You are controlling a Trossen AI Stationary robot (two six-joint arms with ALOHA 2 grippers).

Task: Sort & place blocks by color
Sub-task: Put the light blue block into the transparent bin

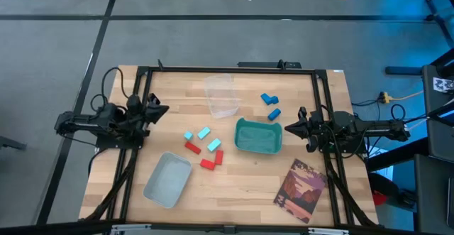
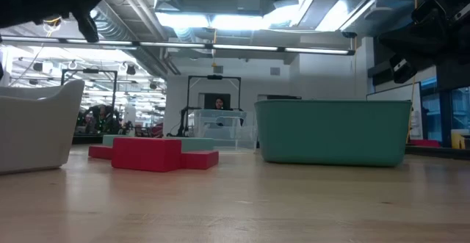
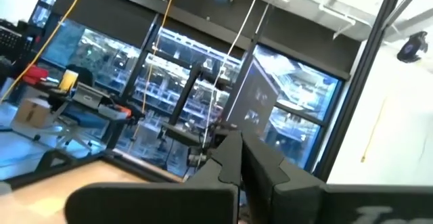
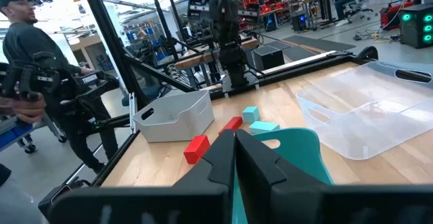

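From table height the green bin [image 2: 332, 131] hides the blue blocks [image 1: 269, 105]; red and cyan blocks [image 1: 204, 148] lie left of it. Left gripper [image 1: 164, 110] and right gripper [image 1: 286, 128] are pressed together, empty.

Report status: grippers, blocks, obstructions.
Left gripper and right gripper shut, empty, at table edges. Blocks loose on table, unsorted. Teal bin beside right gripper.

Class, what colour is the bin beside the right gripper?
Teal; the bin shows best in the high view.
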